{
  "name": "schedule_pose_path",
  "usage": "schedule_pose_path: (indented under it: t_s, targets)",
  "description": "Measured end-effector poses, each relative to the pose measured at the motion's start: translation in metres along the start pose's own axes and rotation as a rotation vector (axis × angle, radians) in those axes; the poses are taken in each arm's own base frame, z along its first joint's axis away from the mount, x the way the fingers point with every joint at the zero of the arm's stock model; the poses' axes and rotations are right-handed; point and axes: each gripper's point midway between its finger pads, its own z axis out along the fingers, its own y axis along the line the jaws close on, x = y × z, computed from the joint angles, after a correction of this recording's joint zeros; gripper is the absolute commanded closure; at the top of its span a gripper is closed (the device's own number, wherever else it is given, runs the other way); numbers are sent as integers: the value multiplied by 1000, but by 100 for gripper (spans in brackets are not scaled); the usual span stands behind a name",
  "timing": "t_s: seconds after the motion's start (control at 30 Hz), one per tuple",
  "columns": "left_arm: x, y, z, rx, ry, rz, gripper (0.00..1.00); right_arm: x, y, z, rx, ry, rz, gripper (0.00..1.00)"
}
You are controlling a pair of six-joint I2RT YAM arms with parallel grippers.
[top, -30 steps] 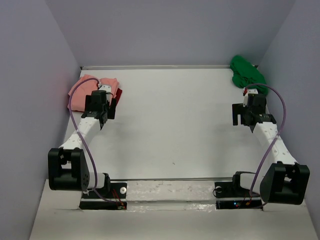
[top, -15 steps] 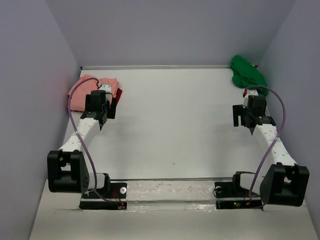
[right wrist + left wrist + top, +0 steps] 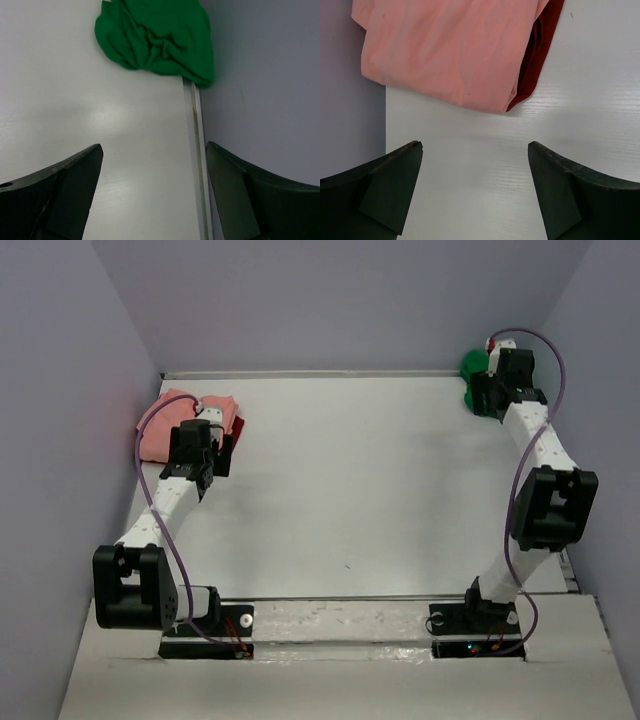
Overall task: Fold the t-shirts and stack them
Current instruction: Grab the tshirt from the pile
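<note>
The green shirt (image 3: pixel 157 40) lies bunched at 1 o'clock on the table (image 3: pixel 75 100). Right jaws hang near it, wide open, empty. The pink shirt (image 3: pixel 450 50) sits folded at 10 o'clock, left jaws open and empty beside it. Next, I guess: grab the green one.

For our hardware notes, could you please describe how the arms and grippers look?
The left arm and right arm share white links, black joint housings and black bases, each trailed by a looping purple cable. The left gripper and right gripper have black, wedge-shaped fingers.
</note>
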Motion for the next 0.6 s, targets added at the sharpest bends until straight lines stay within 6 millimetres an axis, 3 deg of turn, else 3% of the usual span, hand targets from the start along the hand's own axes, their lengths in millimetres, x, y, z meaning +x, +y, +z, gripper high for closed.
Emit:
schedule_pose_path:
  t_s: [0.07,0.17,0.3,0.47,0.6]
  targets:
    - [0,0,1,-2,4,2,1,-18,2,20,-4,-6,1,13]
    - [0,2,3,-12,10,7,1,-25,13,58,-28,16,-11,21]
    - [0,6,3,-37,14,6,1,-7,31,100,-80,104,-37,24]
    - [5,13,-1,-74,13,6,1,10,38,151,-99,164,-30,24]
    - [7,22,-9,-94,-2,-7,1,24,41,176,-116,198,-24,24]
